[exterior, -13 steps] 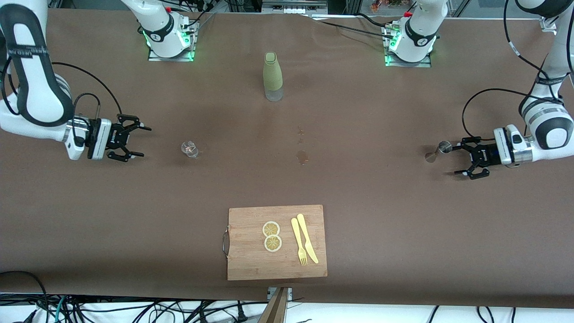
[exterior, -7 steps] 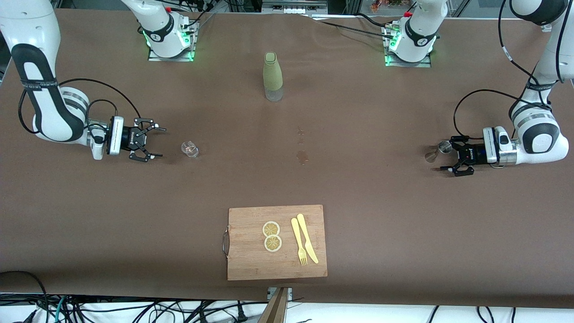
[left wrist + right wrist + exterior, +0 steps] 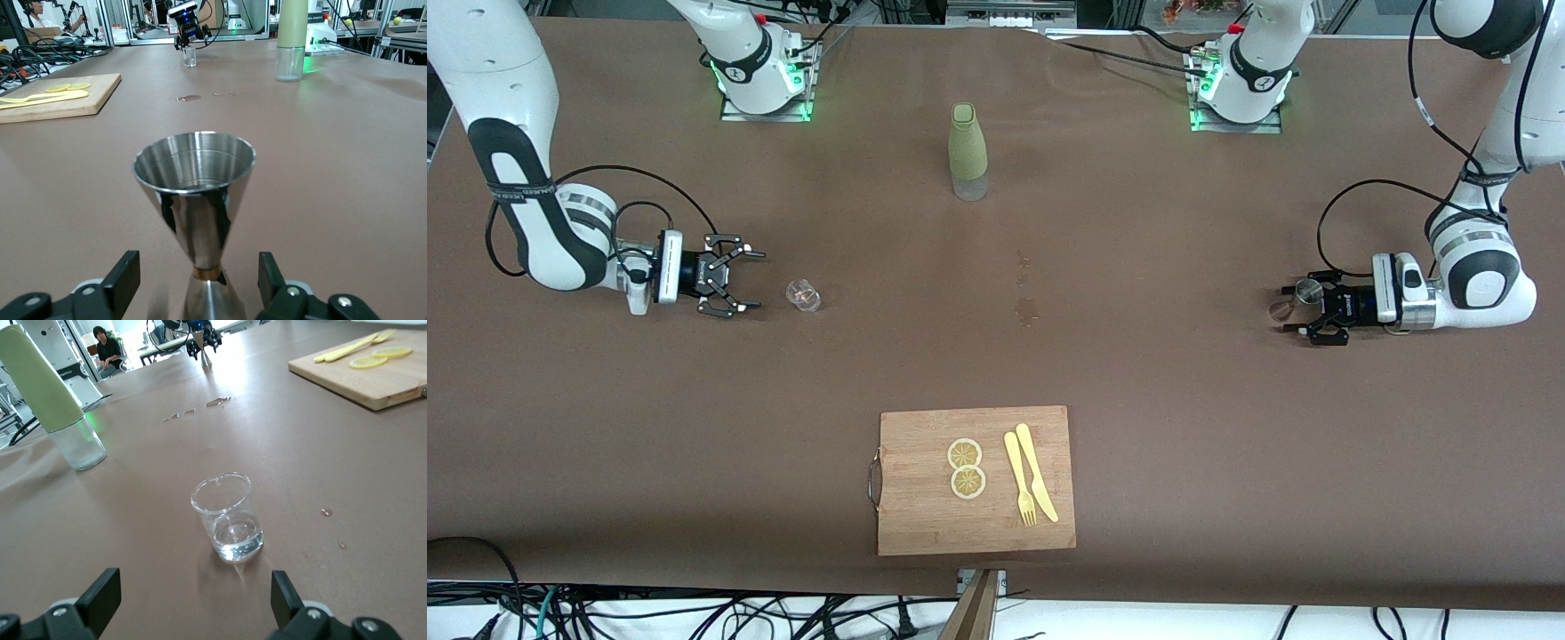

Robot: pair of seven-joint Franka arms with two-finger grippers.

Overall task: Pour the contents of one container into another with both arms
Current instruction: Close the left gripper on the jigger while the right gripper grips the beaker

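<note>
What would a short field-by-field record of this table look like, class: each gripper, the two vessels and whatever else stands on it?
left gripper: low at the left arm's end, fingers on either side of the jigger, not yet shut on it
jigger: upright on the table
right gripper: open, low at the right arm's end, facing the cup
cup: upright, apart from the fingers
bottle: upright, mid-table, nearer the bases
board: nearest the camera, bearing lemon slices, fork and knife
</note>
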